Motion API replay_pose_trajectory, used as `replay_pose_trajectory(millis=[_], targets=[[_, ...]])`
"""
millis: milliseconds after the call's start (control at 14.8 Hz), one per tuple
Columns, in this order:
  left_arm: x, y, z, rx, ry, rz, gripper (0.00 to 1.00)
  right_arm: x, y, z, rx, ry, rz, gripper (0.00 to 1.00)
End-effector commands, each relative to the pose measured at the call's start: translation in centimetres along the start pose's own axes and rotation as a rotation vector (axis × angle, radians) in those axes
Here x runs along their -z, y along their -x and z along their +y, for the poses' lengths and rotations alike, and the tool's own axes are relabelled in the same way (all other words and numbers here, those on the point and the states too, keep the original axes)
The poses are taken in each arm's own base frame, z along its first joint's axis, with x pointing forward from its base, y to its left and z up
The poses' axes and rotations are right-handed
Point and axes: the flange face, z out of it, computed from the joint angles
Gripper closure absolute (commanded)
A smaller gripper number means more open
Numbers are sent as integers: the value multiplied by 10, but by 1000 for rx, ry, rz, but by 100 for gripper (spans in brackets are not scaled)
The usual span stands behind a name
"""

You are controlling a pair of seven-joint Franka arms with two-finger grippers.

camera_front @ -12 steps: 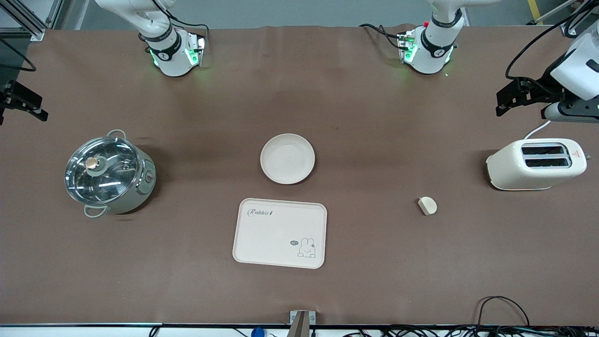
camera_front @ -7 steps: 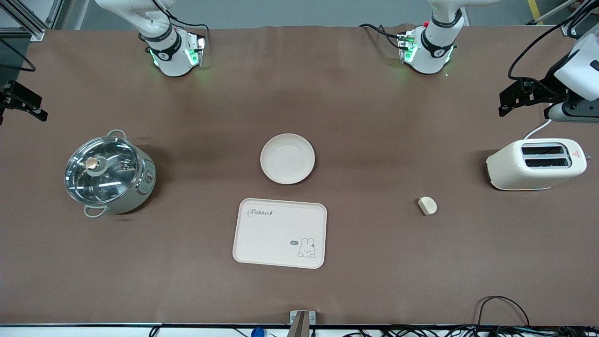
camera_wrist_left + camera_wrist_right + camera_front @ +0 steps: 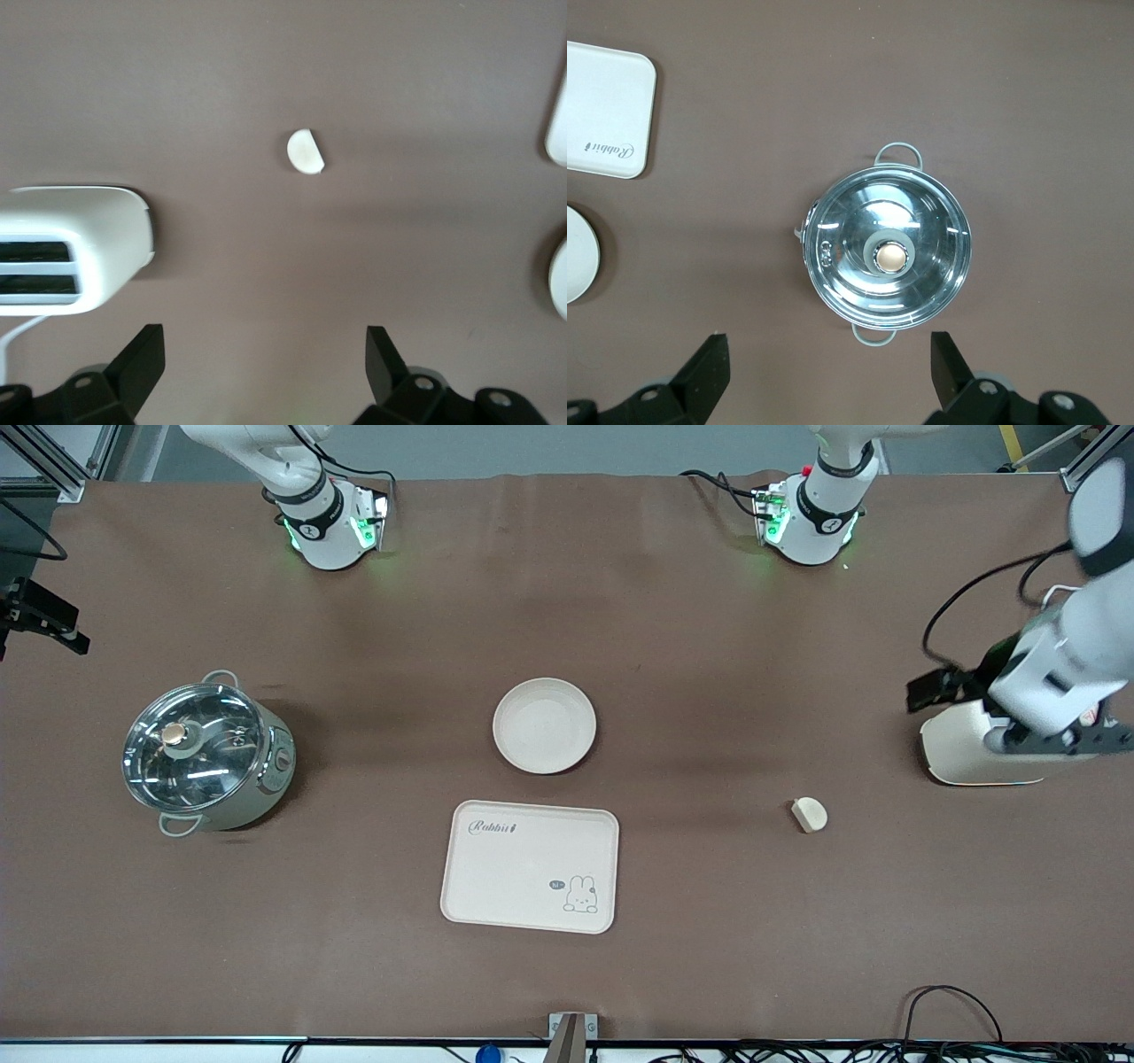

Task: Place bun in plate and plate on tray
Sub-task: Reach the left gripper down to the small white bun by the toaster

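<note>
So far nothing is gripped: the bun lies bare on the counter, near the toaster and well apart from the plate, which sits beside the tray, farther from the front camera. The left hand, fingers spread wide, has swung over the toaster since a moment ago, probably heading for the bun. The right hand waits, also spread open, over the pot.

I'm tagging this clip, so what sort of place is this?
Likely a robotics lab staging a kitchen: two arm bases bolted to a brown-covered table, loose cables along its edge, and a white two-slot toaster and glass-lidded steel pot.
</note>
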Motion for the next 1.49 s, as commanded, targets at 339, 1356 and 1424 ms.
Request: replay_pose_trajectory(millis=[339, 1356, 1424], targets=[[-180, -41, 21, 187, 15, 32, 0, 0, 8, 5, -3, 2, -6, 0], [-329, -80, 17, 520, 25, 27, 26, 2, 6, -3, 12, -1, 3, 0], [-334, -81, 19, 520, 26, 25, 31, 1, 6, -4, 14, -2, -2, 0]])
